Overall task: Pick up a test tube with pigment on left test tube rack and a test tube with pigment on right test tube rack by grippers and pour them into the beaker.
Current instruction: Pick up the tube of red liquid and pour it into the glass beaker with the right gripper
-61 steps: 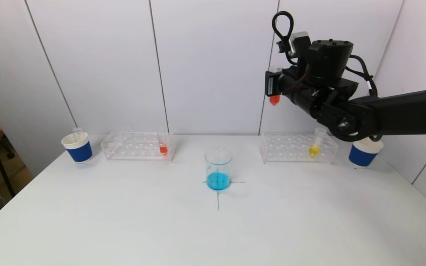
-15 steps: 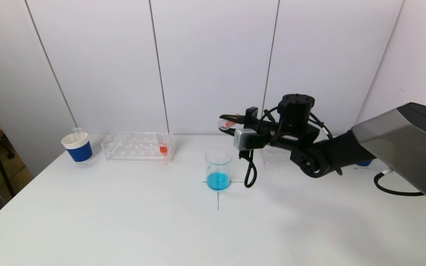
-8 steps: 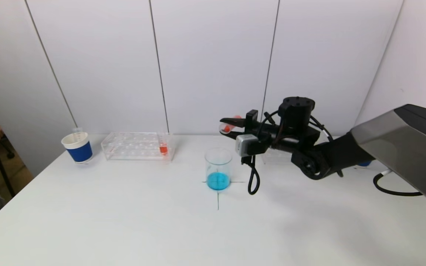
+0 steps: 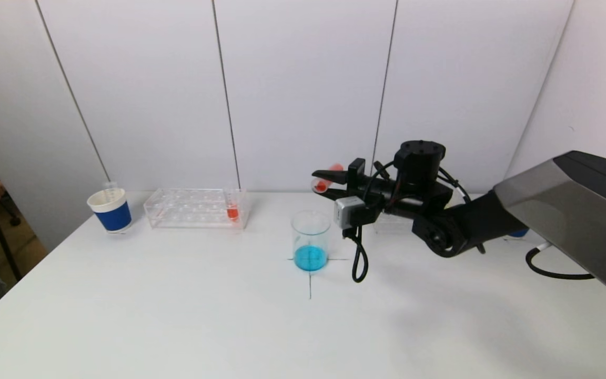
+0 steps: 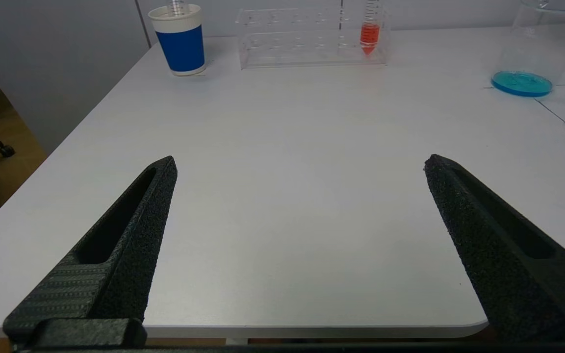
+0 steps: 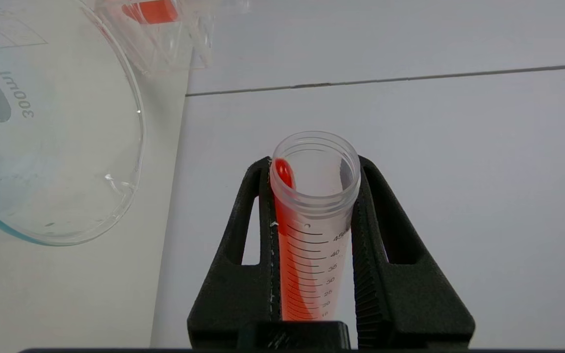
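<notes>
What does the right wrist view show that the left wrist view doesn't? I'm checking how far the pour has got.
Only the right wrist view shows the right gripper shut on a tilted clear graduated test tube, red pigment running to its lip. Only the left wrist view shows the open left gripper, empty above the white table, and a blue paper cup. Both show the glass beaker holding blue liquid.
</notes>
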